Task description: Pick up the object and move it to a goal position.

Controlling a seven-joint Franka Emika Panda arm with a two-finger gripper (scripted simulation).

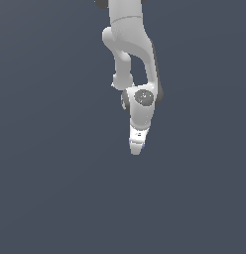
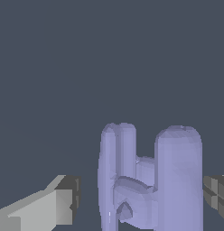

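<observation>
The object (image 2: 177,176) is a periwinkle lumpy piece with two upright lobes joined by a short bridge. In the wrist view it fills the space between my fingers. My gripper (image 2: 141,194) is open around it. One grey fingertip (image 2: 68,198) stands a small gap away from the object's side, and the other fingertip (image 2: 217,194) sits right next to the opposite lobe. In the exterior view the white gripper (image 1: 136,147) points down at the floor, and the hand covers the object almost entirely.
A plain dark grey-blue floor (image 1: 55,188) surrounds the arm on all sides. The white arm (image 1: 130,44) comes down from the top of the exterior view.
</observation>
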